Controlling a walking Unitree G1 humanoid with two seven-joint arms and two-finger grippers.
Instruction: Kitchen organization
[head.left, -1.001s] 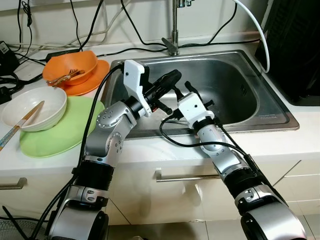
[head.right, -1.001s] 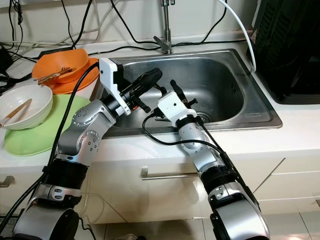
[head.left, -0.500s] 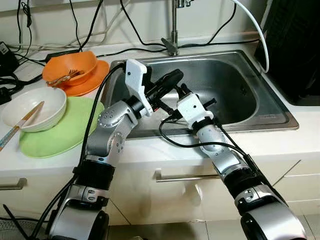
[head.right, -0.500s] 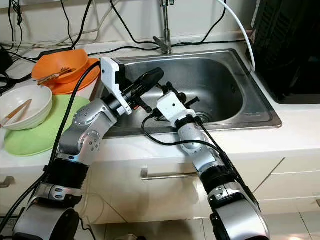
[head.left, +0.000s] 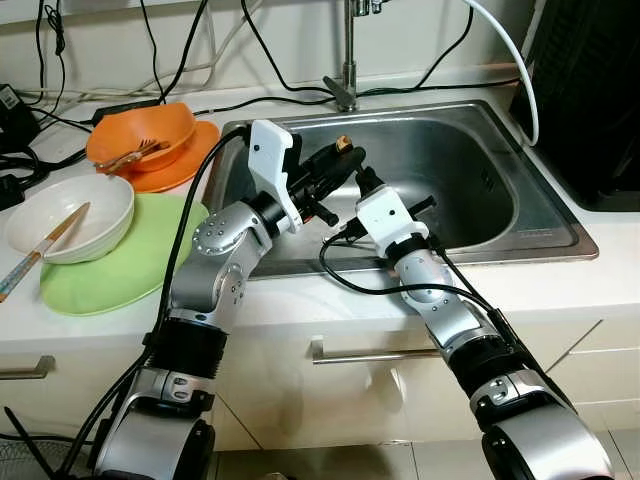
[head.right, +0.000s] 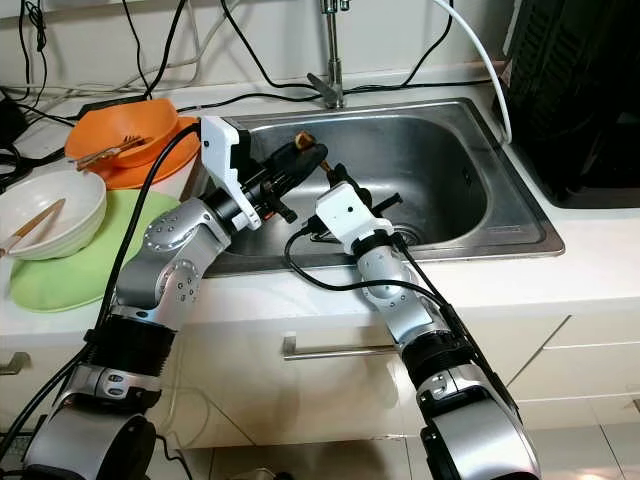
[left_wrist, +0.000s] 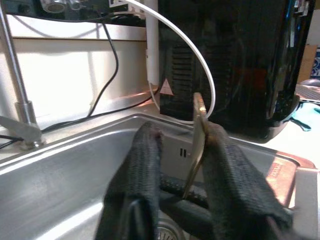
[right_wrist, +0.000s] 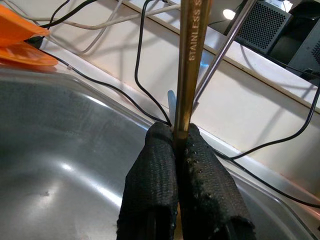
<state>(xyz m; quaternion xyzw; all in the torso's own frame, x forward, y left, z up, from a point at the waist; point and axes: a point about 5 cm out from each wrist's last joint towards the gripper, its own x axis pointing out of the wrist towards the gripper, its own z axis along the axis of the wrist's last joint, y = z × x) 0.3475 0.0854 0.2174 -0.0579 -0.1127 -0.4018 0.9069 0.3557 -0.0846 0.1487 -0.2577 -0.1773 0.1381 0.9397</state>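
At the centre of the head views, over the near left part of the steel sink (head.left: 520, 235), the two grippers meet around one brass-coloured stainless utensil (right_wrist: 190, 60). The right gripper (right_wrist: 181, 137) has its two black fingers pressed tight on the utensil's handle, which rises straight out from between them, the word STAINLESS stamped along it. The left gripper (left_wrist: 177, 142) stands with its fingers narrowly apart, the same thin metal strip (left_wrist: 196, 145) lying between them and close against one finger; whether that finger is truly pressing it cannot be told. In the head view the utensil's brassy tip (head.left: 343, 143) pokes up just past the left gripper's fingertips.

This looks like a hand-over of the utensil between the arms, above the sink and not yet resting in any dish. The next move seems to call for one gripper to take a firm hold before the other lets go, since a slim, smooth handle could easily twist or slip down into the basin.

Farther off, in the left of the frame, the counter carries a green plate (head.left: 120, 270) with a white bowl (head.left: 70, 215) and a knife-like utensil on it, and beyond them an orange bowl (head.left: 145, 135) on an orange plate (head.left: 185, 165). The faucet (head.left: 346, 60) stands at the top centre, cables trailing along the wall
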